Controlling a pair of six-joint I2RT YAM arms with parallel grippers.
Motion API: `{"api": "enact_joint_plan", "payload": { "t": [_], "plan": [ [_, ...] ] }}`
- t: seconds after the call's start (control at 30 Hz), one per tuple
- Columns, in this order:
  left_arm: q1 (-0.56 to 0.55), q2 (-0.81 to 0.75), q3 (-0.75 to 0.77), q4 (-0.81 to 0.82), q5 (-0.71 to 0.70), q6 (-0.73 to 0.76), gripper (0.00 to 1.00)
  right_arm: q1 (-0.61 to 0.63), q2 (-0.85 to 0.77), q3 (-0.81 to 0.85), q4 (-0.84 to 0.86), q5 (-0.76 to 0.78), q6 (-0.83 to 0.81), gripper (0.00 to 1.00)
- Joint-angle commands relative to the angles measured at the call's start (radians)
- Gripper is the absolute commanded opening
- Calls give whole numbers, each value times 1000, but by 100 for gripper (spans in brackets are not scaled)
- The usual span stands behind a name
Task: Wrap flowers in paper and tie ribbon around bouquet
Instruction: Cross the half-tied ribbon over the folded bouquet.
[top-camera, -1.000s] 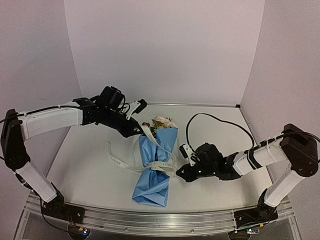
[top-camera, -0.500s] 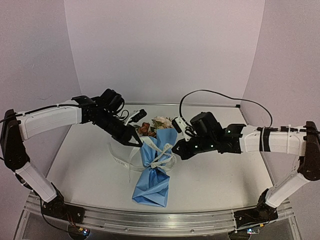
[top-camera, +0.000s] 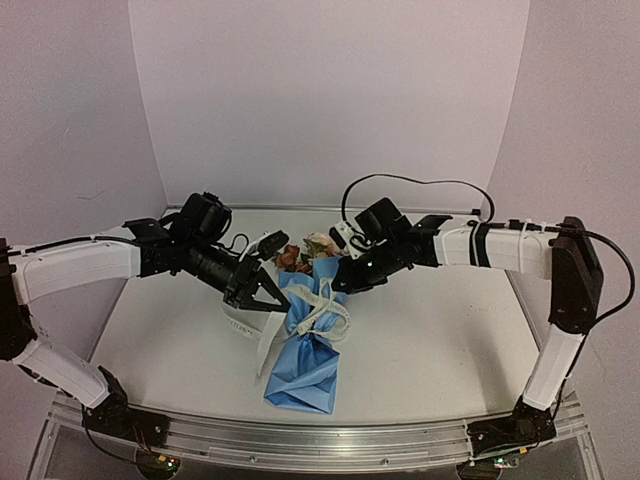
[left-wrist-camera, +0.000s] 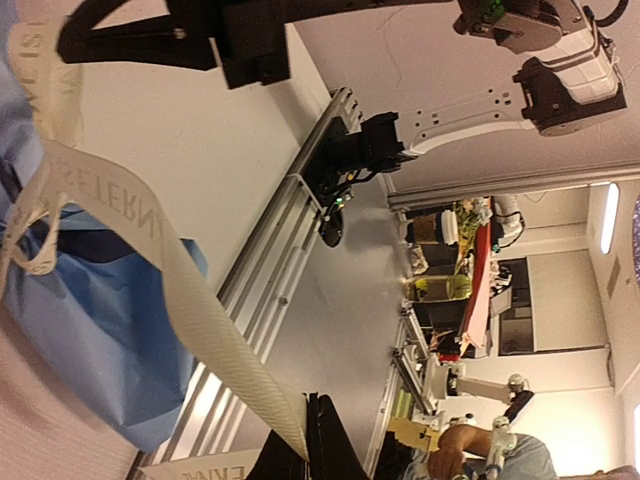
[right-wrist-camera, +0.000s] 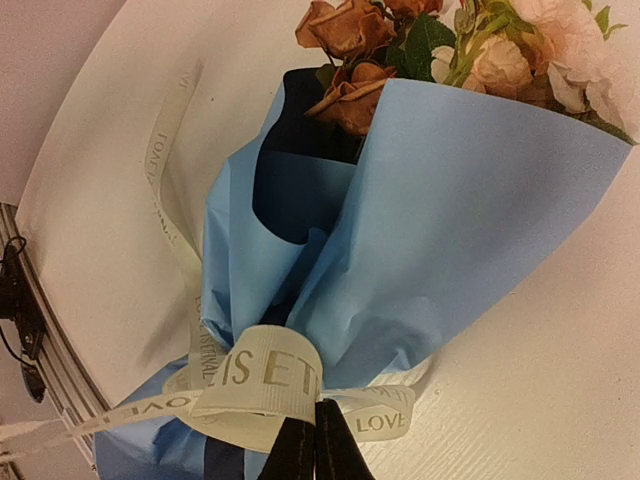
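One bouquet (top-camera: 303, 352): lying at the middle of the bench (top-camera: 430, 340), blooms toward the far wall (top-camera: 320, 100).
One ribbon (top-camera: 322, 312): looped round its middle, tail trailing left.
Two pincers: left pincer (top-camera: 278, 302) and right pincer (top-camera: 338, 286) each clamped on ribbon, flanking bouquet.
One rail (top-camera: 300, 438): along near edge.

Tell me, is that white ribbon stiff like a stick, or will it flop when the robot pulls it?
Probably floppy: the ribbon curves and twists between the paper and the left fingers, and it loops softly around the paper. It's likely very light, since one thin pinch holds a long strip up.
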Motion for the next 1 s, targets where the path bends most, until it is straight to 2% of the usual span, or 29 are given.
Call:
{"api": "enact_joint_plan", "payload": {
  "t": [0.0,0.23,0.37,0.43,0.6,0.8,0.97],
  "plan": [
    [-76,9,-44,381,-33,-285,3,1,41,91,-32,-82,33,0],
    [-184,159,-45,865,-294,-603,0,-3,66,111,-41,-98,39,0],
    [-236,253,-31,989,-398,-664,0,-4,70,118,-51,-110,42,0],
    [-254,277,-44,988,-422,-650,2,-3,69,120,-60,-114,39,0],
    [-290,319,-38,841,-446,-557,12,-4,64,111,-76,-128,21,0],
    [-301,300,58,647,-466,-400,41,-4,38,100,-88,-130,0,0],
    [-308,225,46,561,-482,-289,55,-3,17,87,-88,-140,-2,0]
  ]
}}
